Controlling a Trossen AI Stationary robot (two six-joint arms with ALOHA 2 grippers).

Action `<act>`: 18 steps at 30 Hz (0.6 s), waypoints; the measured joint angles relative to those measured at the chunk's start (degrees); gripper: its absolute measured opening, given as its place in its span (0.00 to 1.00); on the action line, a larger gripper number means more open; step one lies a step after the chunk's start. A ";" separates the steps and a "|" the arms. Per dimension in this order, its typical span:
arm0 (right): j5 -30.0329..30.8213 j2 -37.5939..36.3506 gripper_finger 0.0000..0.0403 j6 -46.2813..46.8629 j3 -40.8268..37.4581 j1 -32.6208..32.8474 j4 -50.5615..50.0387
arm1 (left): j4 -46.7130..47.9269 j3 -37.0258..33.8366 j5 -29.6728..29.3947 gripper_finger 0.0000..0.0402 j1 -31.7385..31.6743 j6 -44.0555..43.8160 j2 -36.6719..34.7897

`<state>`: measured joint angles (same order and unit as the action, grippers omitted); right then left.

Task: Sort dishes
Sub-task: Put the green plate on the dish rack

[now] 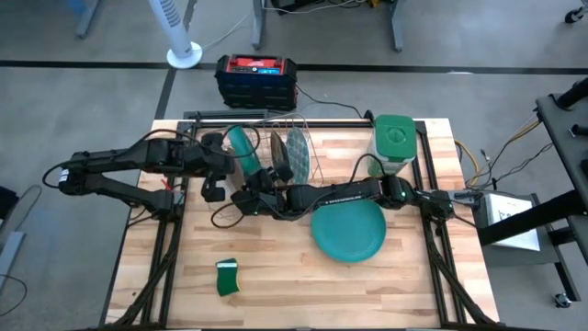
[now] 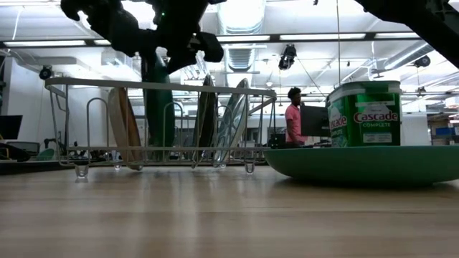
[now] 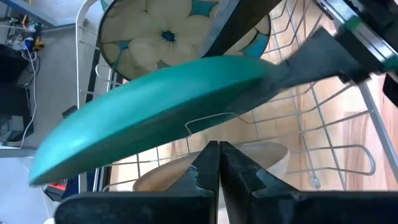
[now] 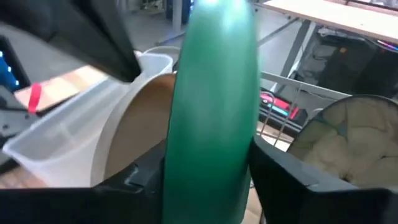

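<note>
Right gripper (image 1: 246, 198): left of centre in the high view, fingers on either side of the upright green plate (image 4: 211, 112), grasping its rim.
Left gripper (image 3: 217, 163): clenched, empty, above the left part of the rack (image 1: 299, 124).
Key relation: plate stands edge-on above the rack slots, long axis vertical; right arm nearer.
Teal plate (image 1: 349, 232): flat on table, centre-right.
Hidden: the slot beneath the plate.

High view: I looked straight down on the table (image 1: 276, 276).
Low view: I looked level across it.
Wrist views: close up.
Shared: dish rack (image 2: 161, 125).
</note>
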<state>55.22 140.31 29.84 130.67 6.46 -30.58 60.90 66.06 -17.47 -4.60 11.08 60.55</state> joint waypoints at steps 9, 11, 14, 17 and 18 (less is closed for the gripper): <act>3.55 0.42 0.16 -3.02 0.18 -0.59 -1.72 | -0.04 -0.02 -0.17 0.00 0.00 -0.21 -2.65; 3.46 0.42 0.13 -3.34 0.18 -0.63 -1.55 | -0.09 -0.02 -0.17 0.00 0.00 -0.21 -3.53; 2.70 0.42 0.09 -3.36 0.18 -0.61 -1.07 | -0.95 -0.02 -0.22 0.00 -0.02 -0.21 -4.92; 1.98 0.42 0.06 -3.30 0.16 -0.61 -0.85 | -2.14 -0.02 -1.82 0.00 0.00 -0.22 -6.49; 2.01 0.40 0.05 -3.20 0.16 -0.59 -0.61 | -2.38 -0.02 -2.56 0.00 0.01 -0.23 -6.98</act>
<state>57.22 140.71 26.65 130.82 5.87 -31.19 58.53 66.04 -20.03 -4.59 10.85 53.57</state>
